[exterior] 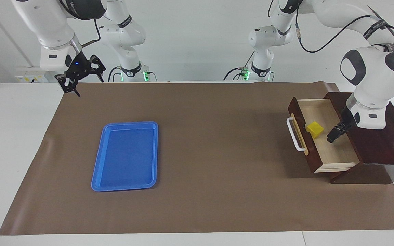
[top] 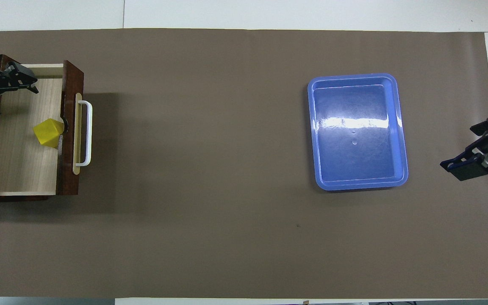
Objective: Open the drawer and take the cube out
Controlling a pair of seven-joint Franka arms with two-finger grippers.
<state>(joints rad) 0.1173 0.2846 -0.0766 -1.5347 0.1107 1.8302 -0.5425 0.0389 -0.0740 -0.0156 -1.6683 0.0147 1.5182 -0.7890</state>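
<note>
the drawer at the left arm's end of the table is pulled open. the yellow cube sits inside, against its front wall. my left gripper hangs over the drawer, fingers apart. next i must drop onto the cube. my right gripper waits, open, over the mat's edge.

No text on anything can be read.

White arms — grey joints, black cables.
</note>
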